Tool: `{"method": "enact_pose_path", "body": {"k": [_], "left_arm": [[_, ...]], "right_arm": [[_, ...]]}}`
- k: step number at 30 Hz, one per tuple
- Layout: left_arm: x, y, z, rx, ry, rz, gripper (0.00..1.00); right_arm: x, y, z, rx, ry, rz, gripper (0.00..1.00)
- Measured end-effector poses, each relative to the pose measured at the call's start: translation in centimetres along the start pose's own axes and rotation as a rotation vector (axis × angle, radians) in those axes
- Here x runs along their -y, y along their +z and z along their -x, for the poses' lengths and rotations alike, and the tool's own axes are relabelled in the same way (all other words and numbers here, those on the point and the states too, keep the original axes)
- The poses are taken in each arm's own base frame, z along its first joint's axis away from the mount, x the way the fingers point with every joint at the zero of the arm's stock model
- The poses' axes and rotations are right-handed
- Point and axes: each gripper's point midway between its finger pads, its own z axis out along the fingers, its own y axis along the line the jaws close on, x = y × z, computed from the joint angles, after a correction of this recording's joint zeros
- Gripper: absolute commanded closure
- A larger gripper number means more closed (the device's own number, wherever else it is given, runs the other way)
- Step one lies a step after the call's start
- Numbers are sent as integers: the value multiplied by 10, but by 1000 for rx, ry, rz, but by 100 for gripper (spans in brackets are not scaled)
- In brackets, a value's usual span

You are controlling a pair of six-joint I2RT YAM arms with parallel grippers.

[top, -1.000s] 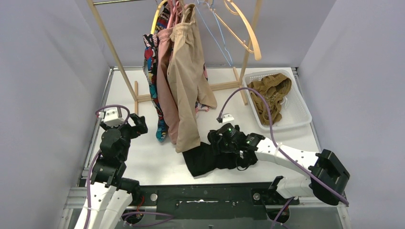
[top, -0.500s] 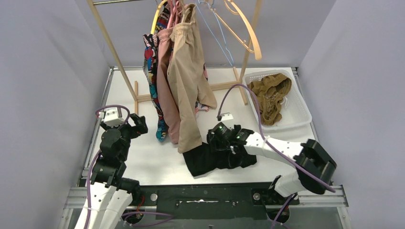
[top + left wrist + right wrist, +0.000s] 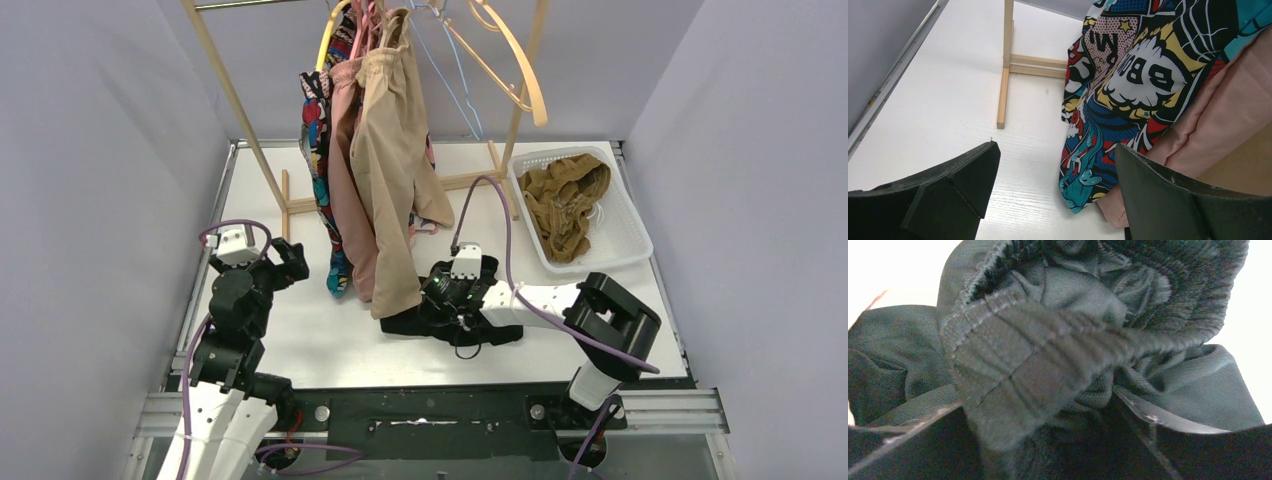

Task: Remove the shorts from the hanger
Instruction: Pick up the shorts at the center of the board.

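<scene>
We are seeing the black shorts [image 3: 405,322] lying off any hanger, bunched in a dark heap on the table [image 3: 330,345] in front of the wooden rack [image 3: 235,100], just under the hem of the beige shorts [image 3: 385,180]. Those are hanging from the rack with the dusty pink shorts [image 3: 345,190] and the comic-print shorts [image 3: 320,140] behind them, toward the rack's left post. The mustard-brown shorts [image 3: 565,200] are lying crumpled in the white basket [image 3: 625,240] right of the rack. The right wrist view is showing us what the top view is hiding: the gathered elastic waistband folding over and filling the gap of the right gripper [image 3: 432,300], which is closing on the black cloth. The left wrist view is bringing the comic print and the rack's foot up close, with the left gripper [image 3: 1058,200] gaping wide and holding nothing. The right arm is reaching low across the table toward the rack, elbow bent, wrist pressing down on the heap. The left arm is standing folded in front of the rack's left post, its gripper pointing at the comic-print shorts and staying apart from them
</scene>
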Motion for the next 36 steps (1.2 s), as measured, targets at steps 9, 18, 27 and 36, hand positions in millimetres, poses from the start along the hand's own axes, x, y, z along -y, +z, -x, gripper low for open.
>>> {"method": "enact_pose_path", "body": {"k": [9, 18, 27, 36], "left_arm": [[-1, 3, -5, -17, 5, 8, 14], [-1, 3, -5, -19, 4, 7, 14], [0, 2, -4, -14, -5, 3, 14], [-1, 2, -3, -13, -12, 7, 14]], "right_arm": [[22, -10, 8, 110, 57, 1, 89], [74, -29, 26, 163, 29, -38, 100], [84, -74, 76, 318, 95, 66, 100], [107, -107, 111, 445, 138, 98, 100]]}}
